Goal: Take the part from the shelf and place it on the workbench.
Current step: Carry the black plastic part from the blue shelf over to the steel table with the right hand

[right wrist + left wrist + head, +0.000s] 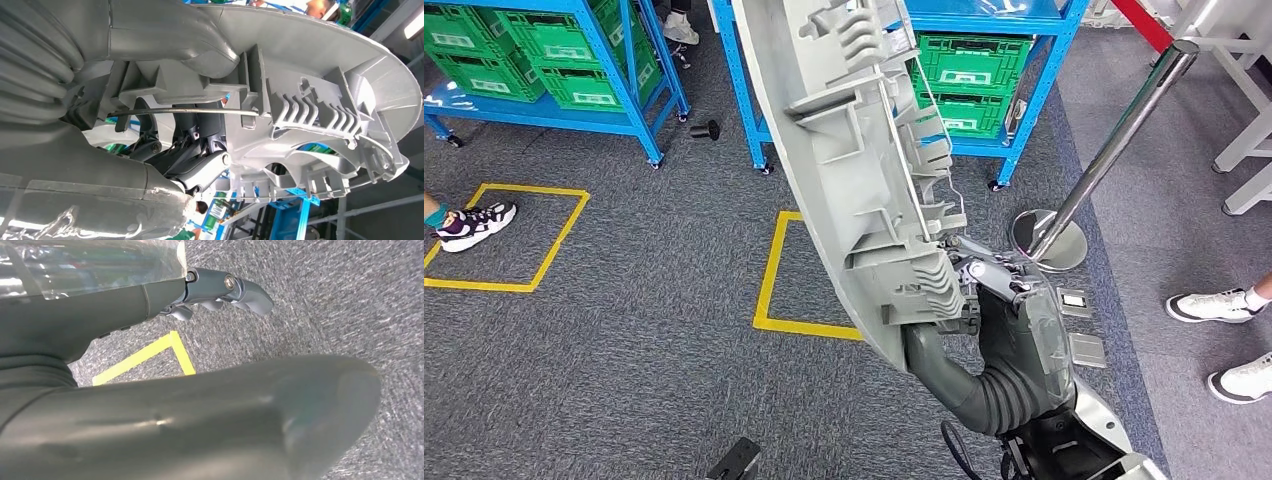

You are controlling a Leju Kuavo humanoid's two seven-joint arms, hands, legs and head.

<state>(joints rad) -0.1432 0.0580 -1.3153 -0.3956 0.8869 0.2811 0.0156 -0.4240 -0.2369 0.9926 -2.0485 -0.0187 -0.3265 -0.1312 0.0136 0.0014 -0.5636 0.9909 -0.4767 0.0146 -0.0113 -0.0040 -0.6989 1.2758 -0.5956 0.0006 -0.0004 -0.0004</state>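
— One large grey moulded part (864, 170) is being carried by the right robot hand (984, 285), off the blue shelf (984, 20) seen at twelve o'clock. Why is it being held so upright?

— It is judged that the long panel is being kept on end so that it is cleared from the carpeted floor (624, 300) while being moved. Its lower end is being gripped at about four o'clock, with the fingers (200, 167) being closed around the ribbed inner side and the thumb being pressed on the opposite face.

— Is the left robot hand (220, 290) being used?

— Nothing is being held by it; its fingers are being kept curled in above the floor, near a yellow tape corner (175, 347).

— What is being hidden?

— The part's upper end is being cut off at the top of the head view, and the exact contact of the fingers is being masked by the ribs. No bench is being shown, so the drop-off spot cannot be told. A chrome post (1114, 140) is standing at three o'clock, close enough to be watched.
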